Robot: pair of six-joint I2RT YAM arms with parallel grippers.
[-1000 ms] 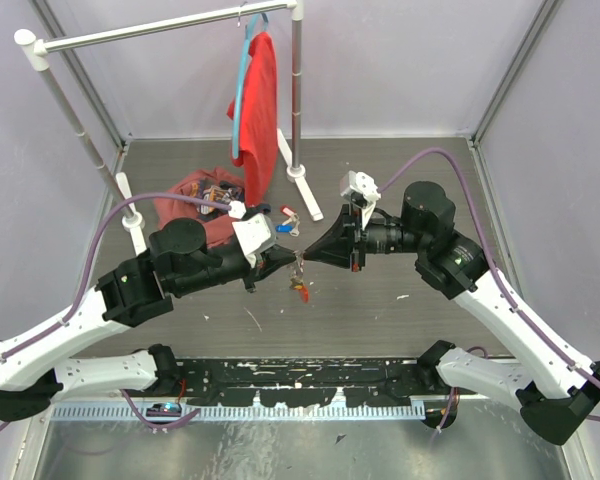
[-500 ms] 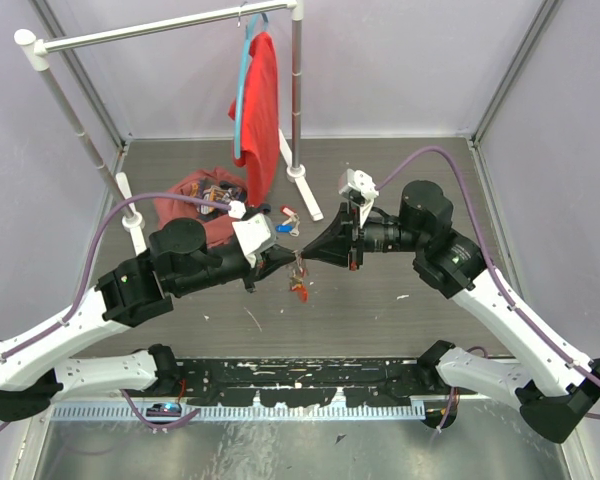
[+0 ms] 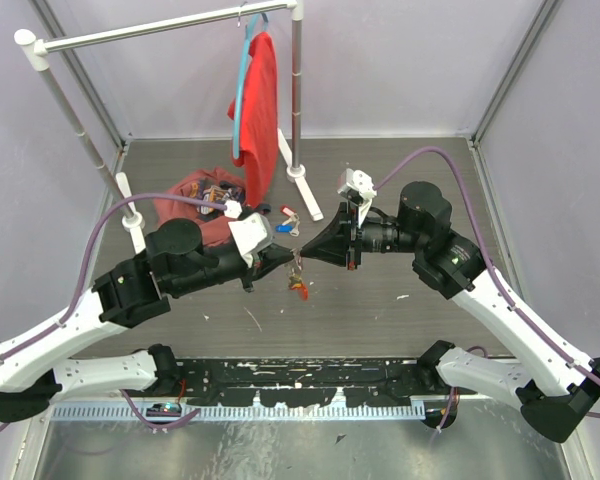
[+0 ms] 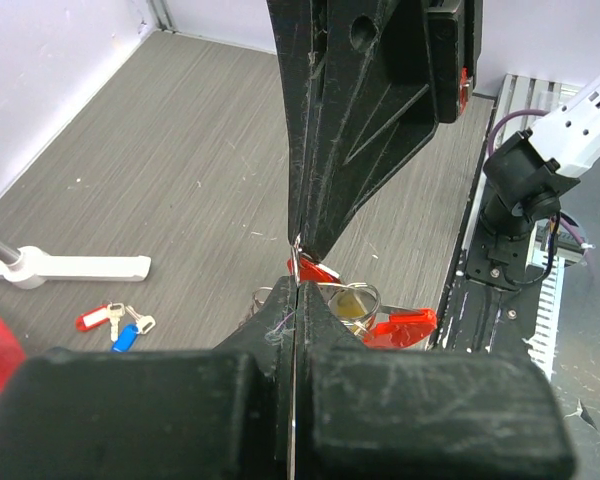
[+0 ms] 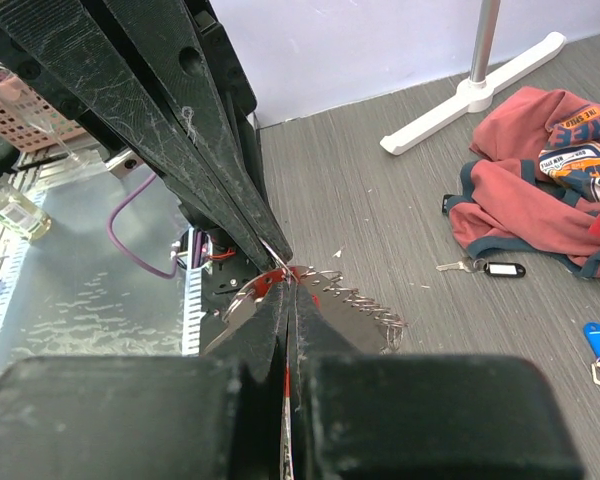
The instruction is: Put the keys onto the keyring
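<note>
Both arms have hardly moved and the dangling red tag point(image 3: 299, 290) has stayed with them; the left pincer point(image 3: 285, 257) and right pincer point(image 3: 305, 255) meet tip to tip above the desk point(image 3: 400, 180), each apparently clenched on the keyring point(image 4: 352, 298), which hangs between them clear of the surface. The step in hand looks like readying the loop to open. Next, one pincer would need to keep its hold while the other fetches the loose keys point(image 3: 286, 228), which lie close together near the rack foot point(image 3: 305, 190).

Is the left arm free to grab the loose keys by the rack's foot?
Probably not yet: the left fingers are shut on the keyring, as are the right fingers. Nothing else blocks the keys.
</note>
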